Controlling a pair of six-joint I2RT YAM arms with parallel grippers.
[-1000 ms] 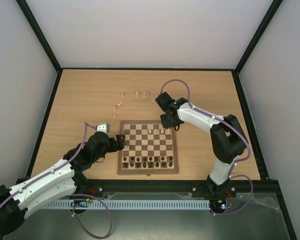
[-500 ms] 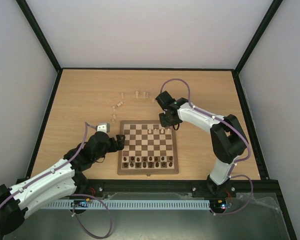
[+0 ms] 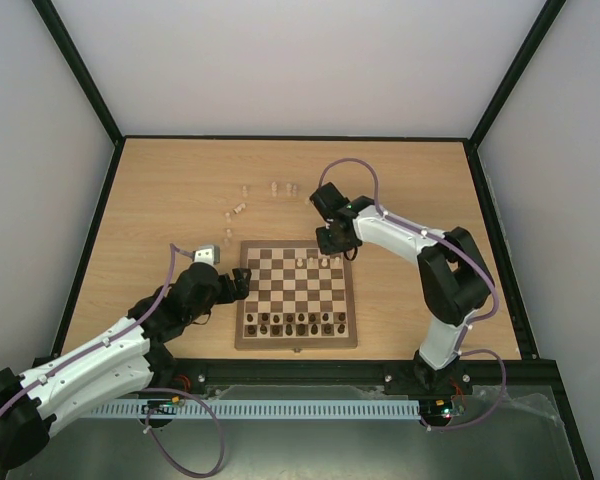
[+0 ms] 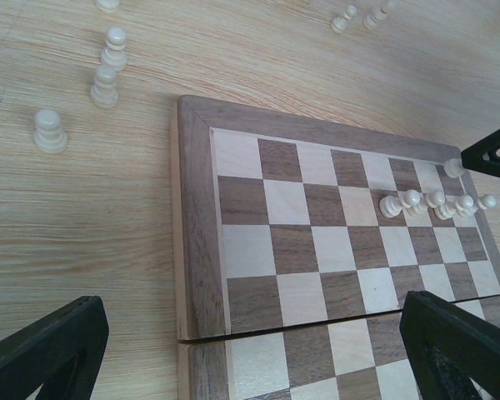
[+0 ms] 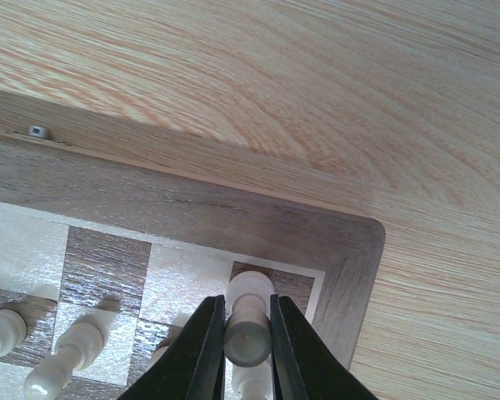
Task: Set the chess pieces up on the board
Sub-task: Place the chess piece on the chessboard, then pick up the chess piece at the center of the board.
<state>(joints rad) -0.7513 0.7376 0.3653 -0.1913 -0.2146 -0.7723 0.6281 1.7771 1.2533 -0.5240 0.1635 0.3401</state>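
The board (image 3: 296, 294) lies at the table's middle front. Dark pieces (image 3: 295, 322) line its near rows. Four cream pieces (image 3: 318, 262) stand on its far right part. My right gripper (image 5: 248, 337) is shut on a cream piece (image 5: 248, 333) and holds it upright over the board's far right corner square (image 5: 296, 279). It shows in the top view (image 3: 330, 238) at the board's far edge. My left gripper (image 3: 242, 284) is open and empty at the board's left edge (image 4: 193, 242); its fingers (image 4: 46, 346) straddle the frame. Loose cream pieces (image 3: 236, 209) lie beyond the board.
More cream pieces (image 3: 283, 188) stand near the table's back middle. In the left wrist view four cream pieces (image 4: 105, 79) stand left of the board. A small metal latch (image 5: 37, 132) sits on the board's far frame. Black frame rails border the table.
My right gripper has shifted slightly to the left. The left arm has not moved.
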